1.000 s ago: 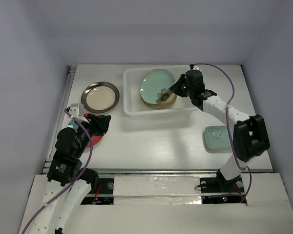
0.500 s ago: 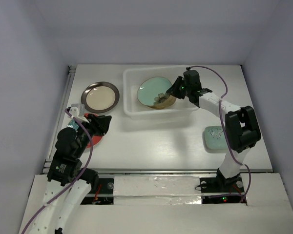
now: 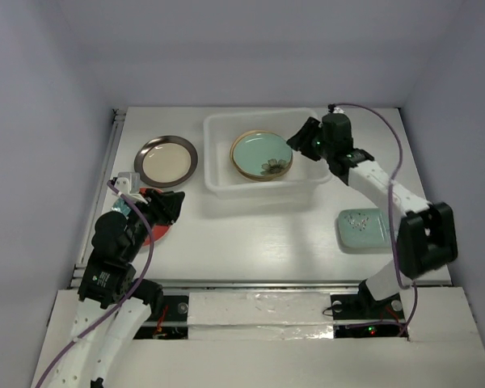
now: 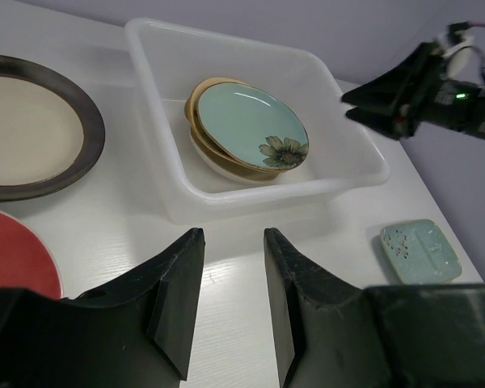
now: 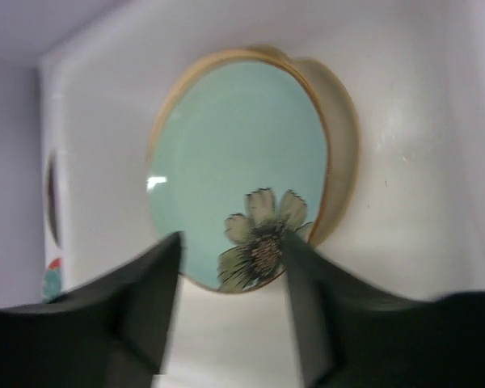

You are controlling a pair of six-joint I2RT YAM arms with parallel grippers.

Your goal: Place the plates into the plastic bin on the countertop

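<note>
Teal flower plate (image 3: 261,153) flat inside the plastic bin (image 3: 218,129) at the far middle of the countertop (image 3: 259,234), stacked on a tan plate (image 4: 192,105), right gripper (image 3: 301,139) over the bin's right side — fingers spread, gripping nothing, left gripper (image 4: 230,236) near left by the red plate (image 3: 155,232) — fingers apart, empty, dark-rimmed cream plate (image 3: 166,160) left of the bin.

The red plate (image 4: 12,260) was cut off at the picture's edge and partly hidden behind the left gripper (image 4: 230,303), and the teal plate (image 4: 246,125) covered most of the tan plate (image 4: 196,117).
</note>
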